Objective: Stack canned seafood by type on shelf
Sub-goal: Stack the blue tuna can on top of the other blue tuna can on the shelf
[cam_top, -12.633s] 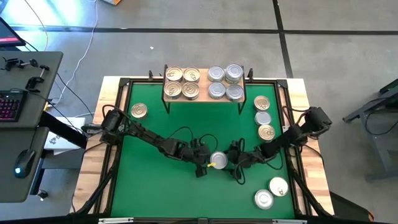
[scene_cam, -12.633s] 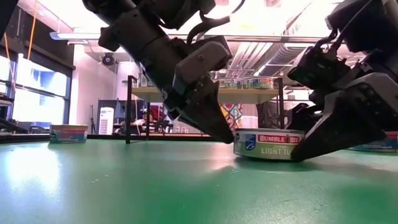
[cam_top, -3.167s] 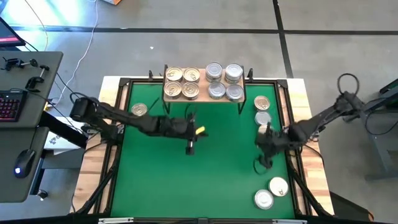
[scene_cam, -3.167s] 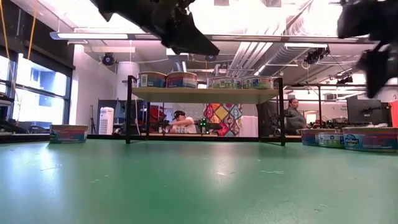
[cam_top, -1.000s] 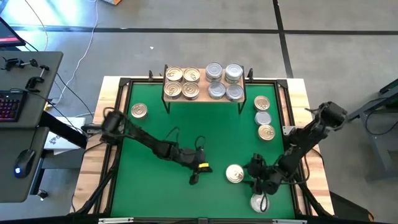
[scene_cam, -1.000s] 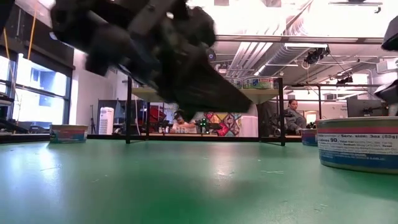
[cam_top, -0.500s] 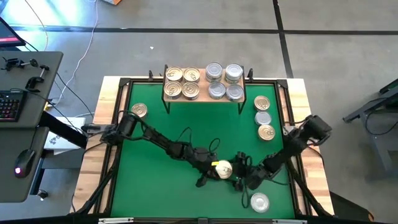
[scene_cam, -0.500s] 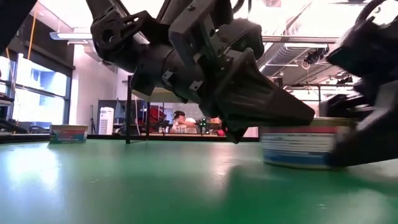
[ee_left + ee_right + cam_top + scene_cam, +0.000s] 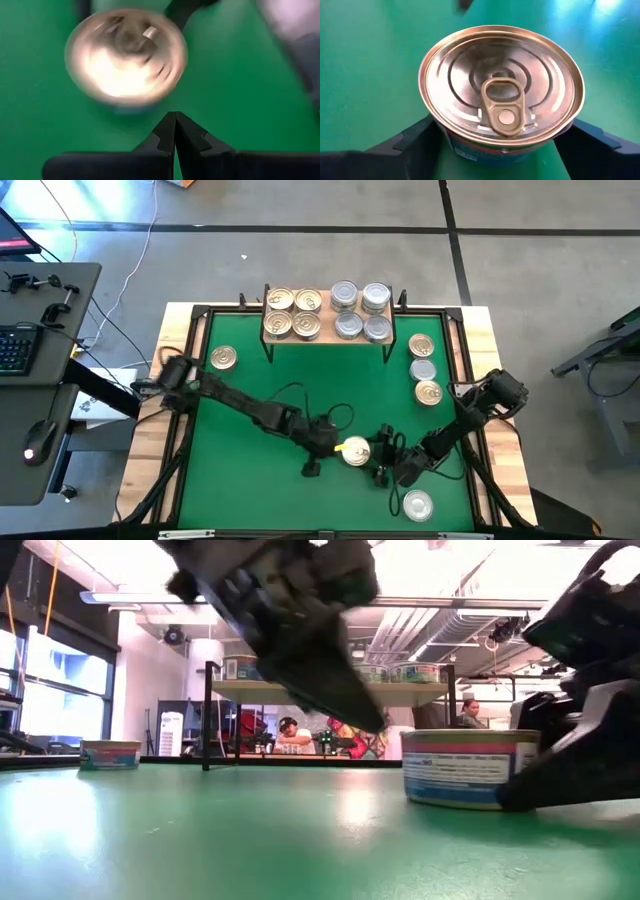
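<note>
- Left end effector [image 9: 318, 452]: a second ago it was short of the gold-lid tin [image 9: 354, 450]; now it sits just beside it, fingers pressed together, empty (a handoff looks likely, not confirmed).
- Gold-lid tin: moved from the counter's [image 9: 250, 500] front right to front centre, standing on the counter.
- Right end effector [image 9: 384, 463]: fingers clamped either side of that tin.
- Shelf [image 9: 330, 330]: gold and silver tins atop, one silver added.
</note>
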